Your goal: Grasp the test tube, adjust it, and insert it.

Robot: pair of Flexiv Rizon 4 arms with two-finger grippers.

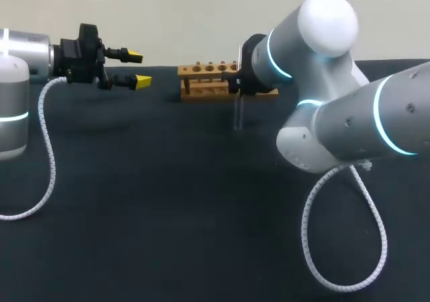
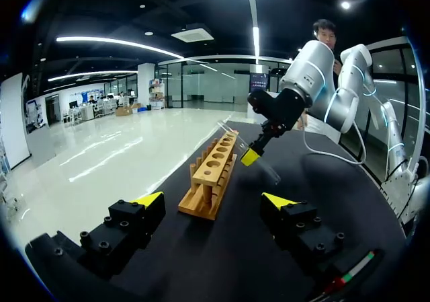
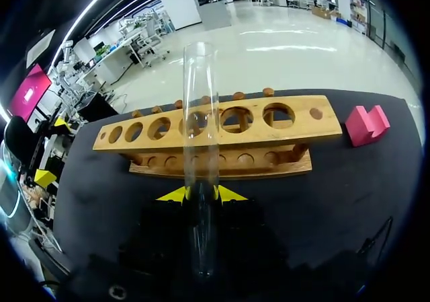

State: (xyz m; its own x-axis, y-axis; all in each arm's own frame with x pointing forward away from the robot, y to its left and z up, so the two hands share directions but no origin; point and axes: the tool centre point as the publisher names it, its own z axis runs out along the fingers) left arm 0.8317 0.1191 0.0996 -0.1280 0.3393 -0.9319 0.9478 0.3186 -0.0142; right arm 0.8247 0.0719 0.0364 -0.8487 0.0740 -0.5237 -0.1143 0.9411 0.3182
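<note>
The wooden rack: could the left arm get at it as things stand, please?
Probably yes: the left gripper is open and faces the rack end-on with only table between; the right gripper, shut on the test tube, stands further along.

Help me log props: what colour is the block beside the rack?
Pink; the block shows best in the right wrist view.

furniture: table [image 1: 134, 235] | top: black, matte | covering: dark cloth

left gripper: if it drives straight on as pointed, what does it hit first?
Probably the near end of the wooden rack, straight ahead of the open left gripper. The right gripper holding the test tube is farther on. Height is unclear, so it might pass over.
</note>
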